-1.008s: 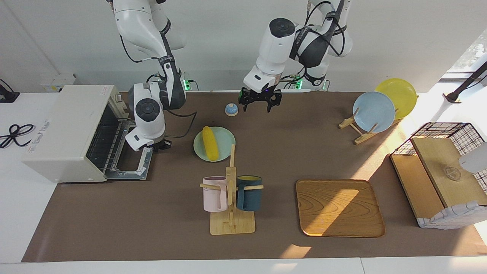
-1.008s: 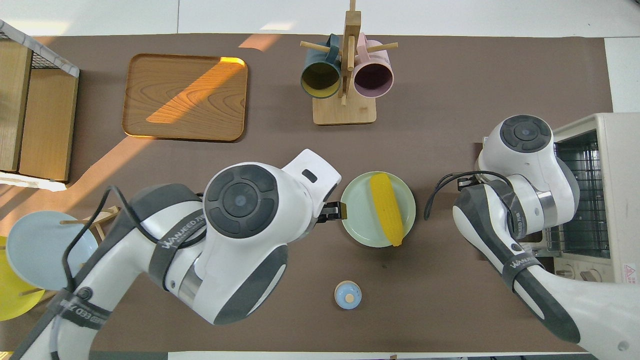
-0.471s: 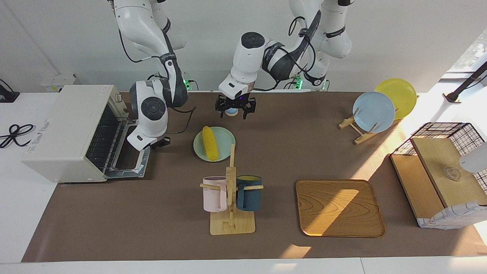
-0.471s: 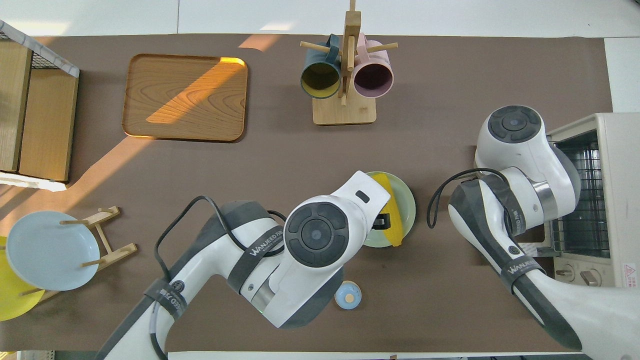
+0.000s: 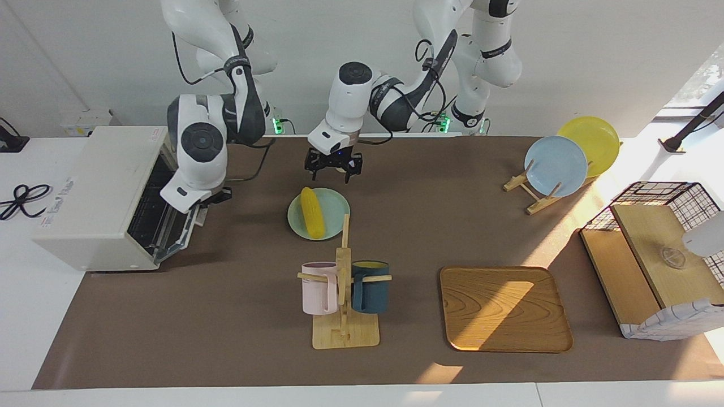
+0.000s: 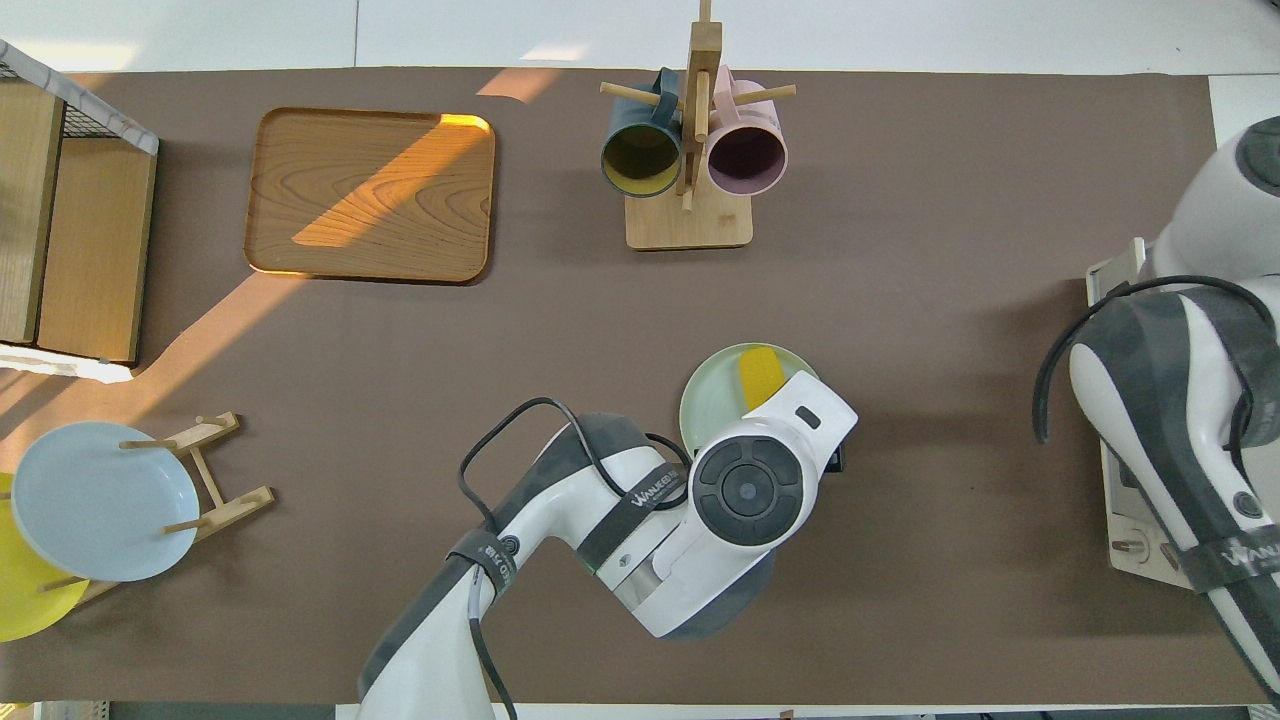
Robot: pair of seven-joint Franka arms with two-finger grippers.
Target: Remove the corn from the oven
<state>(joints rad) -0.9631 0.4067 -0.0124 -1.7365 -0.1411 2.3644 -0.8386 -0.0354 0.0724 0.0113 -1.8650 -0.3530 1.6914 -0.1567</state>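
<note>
The yellow corn [image 5: 312, 212] lies on a pale green plate [image 5: 334, 210] on the table, outside the oven. Its tip also shows in the overhead view [image 6: 758, 372]. The off-white oven [image 5: 96, 186] stands at the right arm's end, with its door [image 5: 180, 234] tilted up, partly shut. My right gripper [image 5: 214, 197] is at the door's upper edge. My left gripper [image 5: 334, 165] is open and empty, in the air over the edge of the plate nearest the robots. In the overhead view the left arm hides it, and the right arm covers most of the oven [image 6: 1125, 540].
A wooden mug rack [image 5: 344, 294] with a pink and a dark mug stands farther from the robots than the plate. A wooden tray [image 5: 505, 308], a plate stand [image 5: 557, 167] and a wire basket with boards [image 5: 656, 254] are toward the left arm's end.
The left gripper has swung toward the right arm's end, to over the green plate's edge. The right gripper has risen and the oven door has gone from flat open to partly shut.
</note>
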